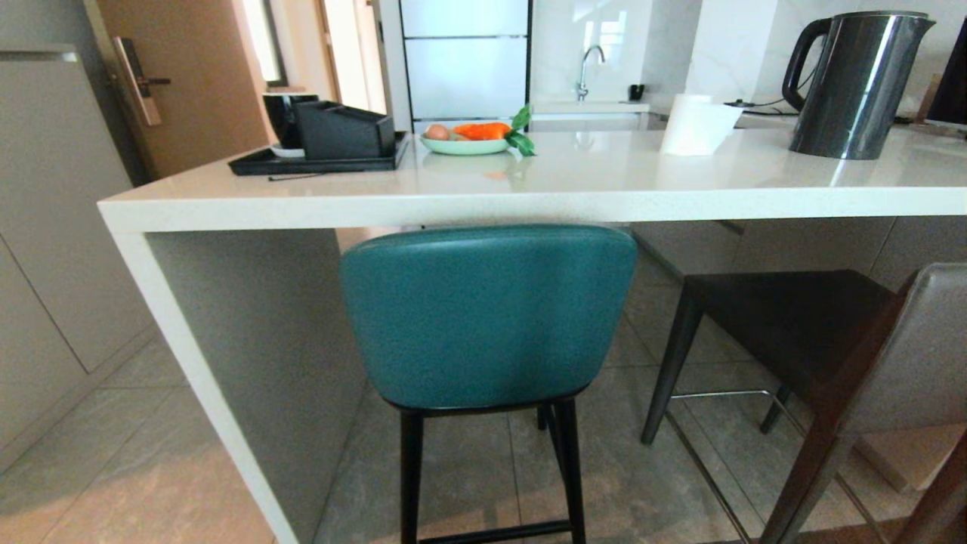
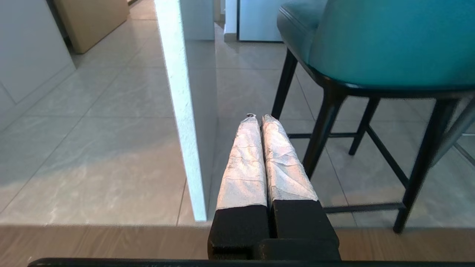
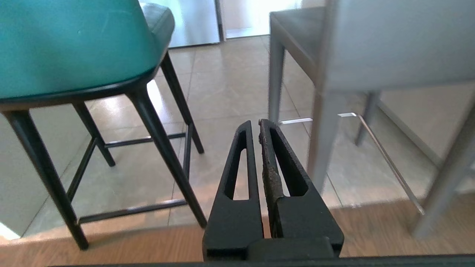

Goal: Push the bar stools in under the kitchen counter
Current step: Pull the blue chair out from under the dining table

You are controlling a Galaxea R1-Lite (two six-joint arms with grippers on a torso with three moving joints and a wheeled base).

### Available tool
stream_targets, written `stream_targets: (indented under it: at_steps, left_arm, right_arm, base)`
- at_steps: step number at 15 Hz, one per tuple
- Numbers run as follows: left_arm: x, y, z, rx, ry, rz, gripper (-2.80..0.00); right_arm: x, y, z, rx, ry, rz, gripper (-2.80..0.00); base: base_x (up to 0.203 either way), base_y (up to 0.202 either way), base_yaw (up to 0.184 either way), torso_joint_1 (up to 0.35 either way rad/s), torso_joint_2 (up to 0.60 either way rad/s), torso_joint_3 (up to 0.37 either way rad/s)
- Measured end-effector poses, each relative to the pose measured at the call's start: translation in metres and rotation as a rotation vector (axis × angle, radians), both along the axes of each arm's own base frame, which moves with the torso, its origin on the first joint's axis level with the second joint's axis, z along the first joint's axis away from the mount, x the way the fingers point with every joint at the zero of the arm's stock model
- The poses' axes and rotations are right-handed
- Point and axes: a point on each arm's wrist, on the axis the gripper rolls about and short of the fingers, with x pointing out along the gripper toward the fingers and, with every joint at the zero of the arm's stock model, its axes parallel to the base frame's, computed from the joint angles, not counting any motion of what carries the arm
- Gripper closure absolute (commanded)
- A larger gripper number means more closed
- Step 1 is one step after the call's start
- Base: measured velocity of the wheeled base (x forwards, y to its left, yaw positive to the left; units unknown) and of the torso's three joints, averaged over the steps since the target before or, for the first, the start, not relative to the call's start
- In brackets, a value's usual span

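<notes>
The teal bar stool (image 1: 487,317) stands straight ahead, its rounded back just below the white counter (image 1: 529,189) edge, seat partly under it. The dark grey stool (image 1: 854,340) stands to the right, turned at an angle, its seat out from the counter. Neither arm shows in the head view. My left gripper (image 2: 258,118) hangs low, shut and empty, between the counter's slab leg (image 2: 182,111) and the teal stool (image 2: 371,40). My right gripper (image 3: 255,123) is shut and empty, low between the teal stool's legs (image 3: 163,148) and the grey stool's leg (image 3: 323,141).
On the counter sit a black tray with boxes (image 1: 325,147), a plate of carrot and egg (image 1: 468,140), a paper roll (image 1: 699,125) and a steel kettle (image 1: 854,83). Grey cabinets (image 1: 53,227) line the left. The floor is tiled, with wood flooring nearest me.
</notes>
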Motion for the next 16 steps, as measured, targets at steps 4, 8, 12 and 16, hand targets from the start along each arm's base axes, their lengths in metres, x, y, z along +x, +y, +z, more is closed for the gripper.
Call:
stream_targets:
  at_steps: [4, 8, 12, 16]
  left_arm:
    - [0.0000, 0.0000, 0.0000, 0.000, 0.000, 0.000, 0.00]
    - [0.0000, 0.0000, 0.0000, 0.000, 0.000, 0.000, 0.00]
    - [0.0000, 0.0000, 0.0001, 0.000, -0.001, 0.000, 0.00]
    - [0.0000, 0.0000, 0.0001, 0.000, -0.001, 0.001, 0.00]
  right_arm:
    - [0.0000, 0.0000, 0.0000, 0.000, 0.000, 0.000, 0.00]
    - [0.0000, 0.0000, 0.0000, 0.000, 0.000, 0.000, 0.00]
    - [0.0000, 0.0000, 0.0000, 0.000, 0.000, 0.000, 0.00]
    - [0.0000, 0.0000, 0.0000, 0.000, 0.000, 0.000, 0.00]
  base:
    - [0.192, 0.000, 0.002, -0.001, 0.00, 0.001]
    - [0.193, 0.000, 0.002, 0.000, 0.00, 0.003]
    - [0.077, 0.000, -0.001, 0.004, 0.00, 0.000]
    - [0.000, 0.000, 0.000, 0.000, 0.00, 0.000]
